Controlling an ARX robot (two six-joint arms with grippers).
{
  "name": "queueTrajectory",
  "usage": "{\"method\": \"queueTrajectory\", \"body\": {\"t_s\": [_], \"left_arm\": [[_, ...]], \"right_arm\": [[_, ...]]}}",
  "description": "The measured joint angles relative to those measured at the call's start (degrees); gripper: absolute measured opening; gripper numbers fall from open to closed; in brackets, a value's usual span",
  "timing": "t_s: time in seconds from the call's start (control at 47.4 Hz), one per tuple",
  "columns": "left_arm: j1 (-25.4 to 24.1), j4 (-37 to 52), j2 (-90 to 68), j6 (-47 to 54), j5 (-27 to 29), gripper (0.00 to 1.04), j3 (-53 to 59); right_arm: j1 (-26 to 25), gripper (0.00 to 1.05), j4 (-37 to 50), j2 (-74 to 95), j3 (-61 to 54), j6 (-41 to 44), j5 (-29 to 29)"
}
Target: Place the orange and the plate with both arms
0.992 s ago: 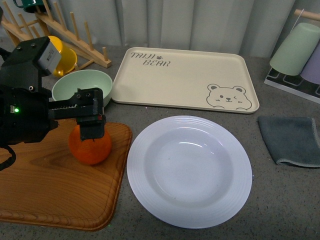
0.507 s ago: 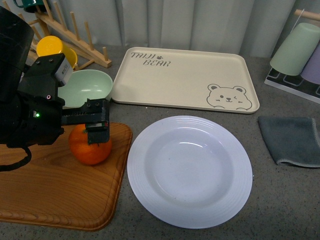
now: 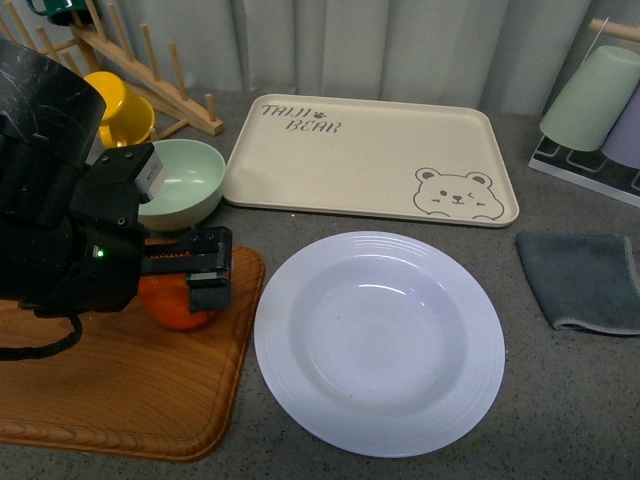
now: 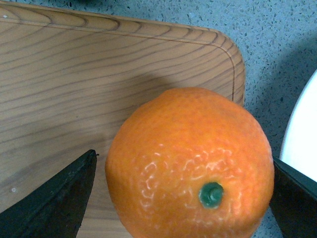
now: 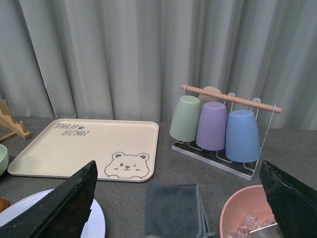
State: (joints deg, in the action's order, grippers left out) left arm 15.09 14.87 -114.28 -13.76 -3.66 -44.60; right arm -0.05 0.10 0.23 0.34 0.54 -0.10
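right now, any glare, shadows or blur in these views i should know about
Front view: even light, a faint curved glare on the plate. Left wrist view: the orange is crisp with small highlights; the left fingers are dark wedges without detail. Right wrist view: soft, flat light, with the right fingers equally dark.

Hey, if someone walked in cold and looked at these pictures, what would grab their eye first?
The bright orange on the wooden cutting board at the front left, with the black left pincer open on either side of it. Next comes the big empty white plate just right of the board, and behind it the cream bear tray.
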Motion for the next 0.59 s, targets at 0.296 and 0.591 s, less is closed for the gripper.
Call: {"method": "queueTrajectory", "body": {"t_s": [0.296,0.591], "left_arm": [[-0.15,-0.22,-0.24,-0.13,-0.22,0.76,-0.92],[-0.33,-0.87,0.44,-0.61,-0.22,0.73,-1.05]], "right_arm": [[0.00,0.96,0.00,0.00,0.00,0.00,0.00],[0.00,0.96,0.00,0.00,0.00,0.00,0.00]]}}
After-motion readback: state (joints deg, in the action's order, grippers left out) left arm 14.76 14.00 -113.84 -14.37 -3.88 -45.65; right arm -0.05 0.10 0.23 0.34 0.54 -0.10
